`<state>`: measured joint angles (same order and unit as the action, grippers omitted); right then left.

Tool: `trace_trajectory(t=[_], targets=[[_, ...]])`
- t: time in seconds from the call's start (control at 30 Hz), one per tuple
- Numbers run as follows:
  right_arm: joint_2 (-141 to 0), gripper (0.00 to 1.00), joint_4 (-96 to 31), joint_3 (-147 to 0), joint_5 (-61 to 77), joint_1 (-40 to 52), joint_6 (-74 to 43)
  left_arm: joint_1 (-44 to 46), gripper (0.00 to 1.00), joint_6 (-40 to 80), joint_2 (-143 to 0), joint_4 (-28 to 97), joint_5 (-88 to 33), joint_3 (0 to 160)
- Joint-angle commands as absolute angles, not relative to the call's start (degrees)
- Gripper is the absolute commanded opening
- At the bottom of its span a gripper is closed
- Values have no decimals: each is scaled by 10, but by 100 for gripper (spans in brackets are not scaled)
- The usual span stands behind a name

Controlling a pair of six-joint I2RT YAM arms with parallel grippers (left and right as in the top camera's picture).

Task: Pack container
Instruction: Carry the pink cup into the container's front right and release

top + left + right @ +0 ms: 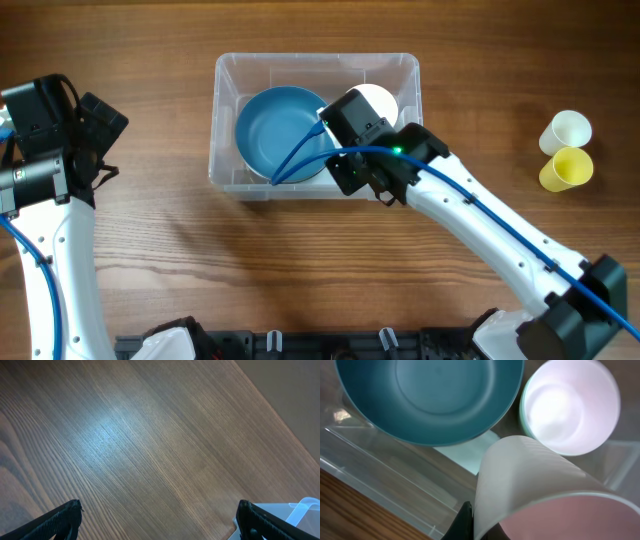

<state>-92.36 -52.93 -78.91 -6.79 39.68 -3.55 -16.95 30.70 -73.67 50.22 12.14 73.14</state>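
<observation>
Our right gripper [352,128] over the container [228,80] clasping a pale cup [535,490], blue bowl [275,130] and white cup [570,405] inside, our left gripper [159,522] spread wide over the table [125,435]
</observation>
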Motion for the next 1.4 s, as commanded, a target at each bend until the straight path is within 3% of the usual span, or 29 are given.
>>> trace_trajectory(t=[0.0,0.27,0.87,0.97,1.1,1.37], targets=[[-947,4,-537,-798,-48,378,-80,-172,100,304,-738,503,118,736],[-953,4,-531,-798,-29,336,-90,-172,100,304,-738,503,118,736],[-1027,6,-486,-798,14,335,-90,-172,100,304,-738,503,118,736],[-1027,22,-483,-798,14,335,-90,-172,100,304,-738,503,118,736],[-1027,25,-483,-798,14,335,-90,-172,100,304,-738,503,118,736],[-1026,44,-468,-798,14,333,-90,-172,100,304,-738,503,118,736]])
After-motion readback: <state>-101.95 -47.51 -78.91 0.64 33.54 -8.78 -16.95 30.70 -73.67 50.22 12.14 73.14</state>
